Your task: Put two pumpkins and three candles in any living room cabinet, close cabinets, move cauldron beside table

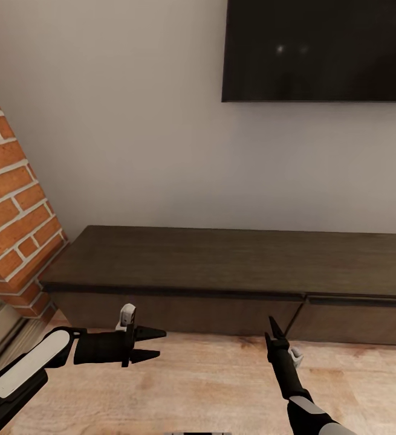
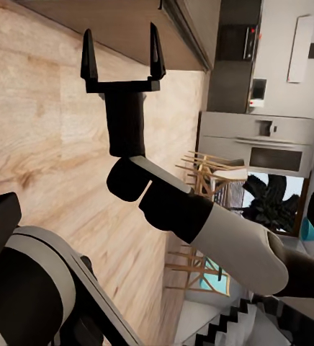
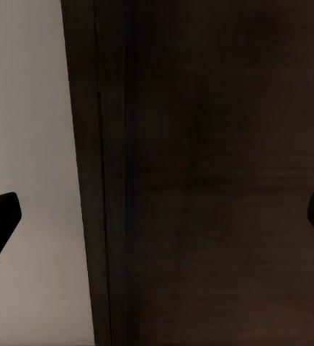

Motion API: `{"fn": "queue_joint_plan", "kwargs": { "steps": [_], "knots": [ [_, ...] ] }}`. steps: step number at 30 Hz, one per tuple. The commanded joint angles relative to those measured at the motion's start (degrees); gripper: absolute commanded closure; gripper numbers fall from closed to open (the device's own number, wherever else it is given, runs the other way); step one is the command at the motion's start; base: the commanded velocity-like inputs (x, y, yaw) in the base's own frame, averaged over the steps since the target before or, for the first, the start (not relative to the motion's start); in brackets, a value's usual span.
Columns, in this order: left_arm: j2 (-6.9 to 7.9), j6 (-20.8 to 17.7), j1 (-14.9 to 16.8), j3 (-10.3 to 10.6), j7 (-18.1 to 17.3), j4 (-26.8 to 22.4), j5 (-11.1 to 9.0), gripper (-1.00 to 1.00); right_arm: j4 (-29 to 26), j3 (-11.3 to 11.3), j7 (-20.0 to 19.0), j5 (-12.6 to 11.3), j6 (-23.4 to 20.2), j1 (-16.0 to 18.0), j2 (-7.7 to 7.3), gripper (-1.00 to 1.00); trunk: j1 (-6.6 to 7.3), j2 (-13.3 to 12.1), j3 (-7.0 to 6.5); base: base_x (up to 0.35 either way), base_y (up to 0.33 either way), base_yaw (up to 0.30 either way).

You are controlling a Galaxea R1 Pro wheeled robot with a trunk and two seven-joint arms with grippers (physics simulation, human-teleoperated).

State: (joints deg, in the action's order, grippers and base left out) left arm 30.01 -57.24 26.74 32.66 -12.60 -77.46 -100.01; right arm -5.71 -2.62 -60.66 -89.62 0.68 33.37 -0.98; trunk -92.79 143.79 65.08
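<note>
My black left gripper (image 1: 153, 344) and black right gripper (image 1: 272, 331) hang before the dark-brown wood cabinet (image 1: 222, 266), between red brick with pale mortar (image 1: 10, 199), a black TV (image 1: 318, 48), a grey-white wall (image 1: 131, 121) and light wood planks (image 1: 210, 380).

I count one cabinet (image 1: 234, 266) ahead of me, stretching from ten to three o'clock, with two drawer fronts in view: one (image 1: 179, 313) at twelve o'clock, one (image 1: 361, 323) at two. One black TV (image 1: 318, 48) hangs on the wall at one o'clock. One brick fireplace column (image 1: 13, 199) stands at ten o'clock. I have two grippers out: my left gripper (image 1: 154, 344) at eleven, my right gripper (image 1: 272, 334) at one, each with two fingers, spread apart and empty.
</note>
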Motion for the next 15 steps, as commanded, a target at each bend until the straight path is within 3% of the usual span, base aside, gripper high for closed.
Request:
{"fn": "queue_joint_plan", "kwargs": {
  "steps": [1,15],
  "knots": [
    [0.05,0.02,0.06,0.12,-0.58,0.05,0.42,-1.0,0.03,-0.28,-0.16,-0.29,0.08,0.03,-0.01,-1.0,0.01,0.02,0.05,0.027,0.0,0.0],
    [0.05,0.02,0.06,0.12,-0.58,-0.07,0.42,-1.0,0.07,-0.28,-0.16,-0.29,0.12,0.03,0.0,-1.0,0.01,0.02,0.05,0.12,0.0,0.0]
  ]
}}
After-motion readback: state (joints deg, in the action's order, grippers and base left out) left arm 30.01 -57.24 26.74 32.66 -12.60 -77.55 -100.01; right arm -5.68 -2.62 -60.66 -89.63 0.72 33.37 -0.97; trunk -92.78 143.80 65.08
